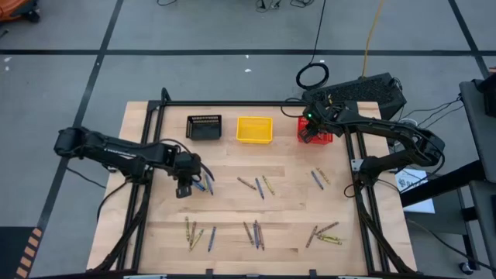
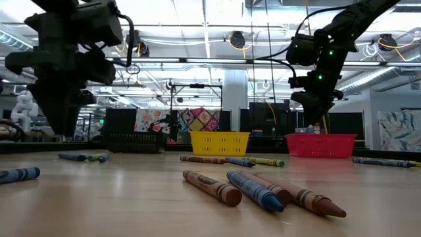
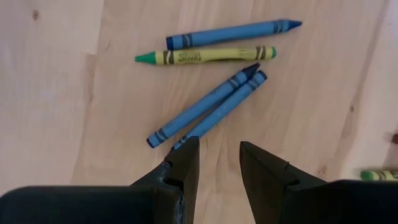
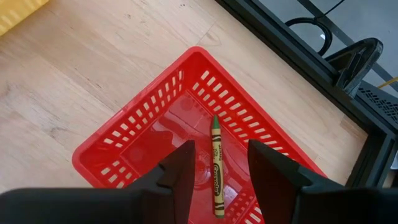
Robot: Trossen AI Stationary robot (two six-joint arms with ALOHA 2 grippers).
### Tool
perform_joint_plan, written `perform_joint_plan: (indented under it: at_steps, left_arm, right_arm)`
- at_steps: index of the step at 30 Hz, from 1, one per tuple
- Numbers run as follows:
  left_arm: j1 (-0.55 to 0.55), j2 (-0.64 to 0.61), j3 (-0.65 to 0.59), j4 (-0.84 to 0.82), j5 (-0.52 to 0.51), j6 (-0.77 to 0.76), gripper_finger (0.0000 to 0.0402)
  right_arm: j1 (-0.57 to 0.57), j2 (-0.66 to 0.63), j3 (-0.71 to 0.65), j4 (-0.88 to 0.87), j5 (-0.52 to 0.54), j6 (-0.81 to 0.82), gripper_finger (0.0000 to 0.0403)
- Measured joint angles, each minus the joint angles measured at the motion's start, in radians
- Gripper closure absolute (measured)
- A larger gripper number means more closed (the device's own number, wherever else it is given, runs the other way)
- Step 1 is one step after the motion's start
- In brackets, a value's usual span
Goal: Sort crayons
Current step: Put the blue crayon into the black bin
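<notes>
A cluster of crayons lies flat on the wooden table under my left gripper (image 3: pixel 219 152): a blue one (image 3: pixel 233 34), a yellow-olive one with a green tip (image 3: pixel 205 56), and two blue ones side by side (image 3: pixel 205 106). The left gripper (image 1: pixel 184 187) hangs open above the near end of that pair, pointing down, with nothing between its fingers. My right gripper (image 4: pixel 222 149) stands open over the red basket (image 4: pixel 143 130), where one yellow-olive crayon (image 4: pixel 216 171) lies on the floor. More crayons (image 1: pixel 260 186) are scattered over the table.
A black basket (image 1: pixel 204 127) and a yellow basket (image 1: pixel 254 129) stand beside the red basket (image 1: pixel 325 138) along the far edge. Crayon groups lie at mid right (image 1: pixel 319 178) and along the near edge (image 1: pixel 198 235), (image 1: pixel 254 232), (image 1: pixel 325 234). A black frame borders the table.
</notes>
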Motion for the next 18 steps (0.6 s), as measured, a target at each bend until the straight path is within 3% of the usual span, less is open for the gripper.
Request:
perform_joint_plan:
  at_steps: [18]
  left_arm:
    - [0.000, 0.177, -0.001, 0.061, -0.007, 0.004, 0.0283]
  right_arm:
    - [0.000, 0.000, 0.000, -0.002, 0.000, 0.000, 0.0268]
